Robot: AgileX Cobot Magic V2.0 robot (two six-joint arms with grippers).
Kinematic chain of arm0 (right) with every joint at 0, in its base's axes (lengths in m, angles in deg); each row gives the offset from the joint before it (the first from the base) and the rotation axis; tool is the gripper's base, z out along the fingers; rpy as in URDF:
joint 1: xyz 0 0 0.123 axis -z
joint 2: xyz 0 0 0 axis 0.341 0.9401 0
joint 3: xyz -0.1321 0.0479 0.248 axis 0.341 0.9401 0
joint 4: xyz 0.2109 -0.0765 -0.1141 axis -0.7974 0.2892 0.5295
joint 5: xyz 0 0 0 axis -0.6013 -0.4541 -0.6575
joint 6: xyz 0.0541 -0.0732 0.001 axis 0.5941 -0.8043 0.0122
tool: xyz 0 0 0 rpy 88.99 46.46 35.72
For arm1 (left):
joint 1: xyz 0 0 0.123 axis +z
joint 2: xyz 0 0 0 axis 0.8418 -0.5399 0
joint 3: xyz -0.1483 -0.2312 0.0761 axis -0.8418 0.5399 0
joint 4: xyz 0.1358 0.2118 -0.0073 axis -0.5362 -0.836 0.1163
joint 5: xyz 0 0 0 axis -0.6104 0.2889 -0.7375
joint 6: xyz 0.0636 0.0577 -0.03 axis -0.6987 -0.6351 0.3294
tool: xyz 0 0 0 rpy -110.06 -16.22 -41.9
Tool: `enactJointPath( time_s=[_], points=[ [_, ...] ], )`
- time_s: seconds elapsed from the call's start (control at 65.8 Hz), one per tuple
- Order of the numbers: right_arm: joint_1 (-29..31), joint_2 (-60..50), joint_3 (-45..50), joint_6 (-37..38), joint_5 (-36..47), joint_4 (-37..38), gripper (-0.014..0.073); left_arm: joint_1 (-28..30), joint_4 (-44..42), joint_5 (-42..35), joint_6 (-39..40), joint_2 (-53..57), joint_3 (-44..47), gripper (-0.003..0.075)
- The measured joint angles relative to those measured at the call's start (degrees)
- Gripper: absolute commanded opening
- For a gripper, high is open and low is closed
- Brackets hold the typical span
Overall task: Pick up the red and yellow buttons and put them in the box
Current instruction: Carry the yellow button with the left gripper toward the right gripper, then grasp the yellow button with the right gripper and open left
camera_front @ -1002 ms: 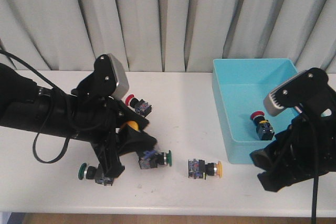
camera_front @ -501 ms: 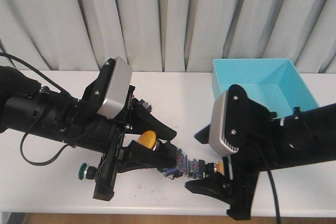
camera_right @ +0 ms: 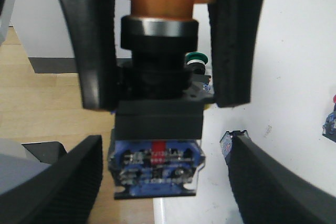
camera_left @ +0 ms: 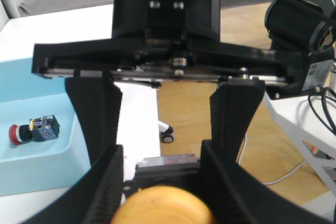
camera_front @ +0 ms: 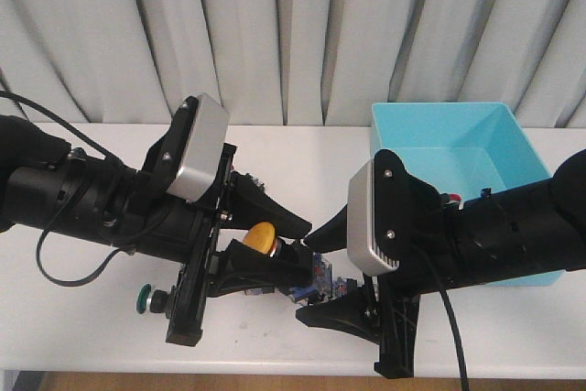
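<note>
My left gripper [camera_front: 291,252] is shut on a yellow button [camera_front: 262,237] and holds it above the table, body pointing right. In the left wrist view the yellow cap [camera_left: 163,207] sits between the fingers [camera_left: 103,182]. My right gripper [camera_front: 319,272] faces it, open, with one jaw on each side of the button's blue body [camera_right: 156,174] and not touching it. The turquoise box [camera_front: 513,139] stands at the right with a red button [camera_left: 32,130] in it.
A green-capped switch [camera_front: 146,299] lies on the table under the left arm. Another green cap [camera_right: 196,59] and a further switch body [camera_right: 230,141] lie on the table below the grippers. The table's front edge is close under both grippers.
My left gripper lifted the yellow button a little higher and turned it rightward. My right arm swung left from beside the box and brought its open jaws up around the button's body.
</note>
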Motion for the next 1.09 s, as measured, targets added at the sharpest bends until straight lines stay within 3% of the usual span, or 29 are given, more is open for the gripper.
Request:
enactJointPath(
  time_s=[0.289,0.729,0.866,1.094],
  points=[
    [0.00,0.00,0.00,-2.51,-0.05,-2.67,0.0472,0.00,0.24,0.63,0.00,0.00,0.00,0.0157],
    [0.00,0.00,0.00,-2.87,-2.76,-2.90,0.0233,0.00,0.48,1.17,-0.09,0.00,0.00,0.0170],
    [0.00,0.00,0.00,-2.87,-2.88,-2.90,0.0234,0.00,0.48,1.24,-0.09,0.00,0.00,0.0250],
    [0.00,0.00,0.00,-2.87,-2.94,-2.90,0.0234,0.00,0.48,1.35,-0.09,0.00,0.00,0.0496]
  ],
)
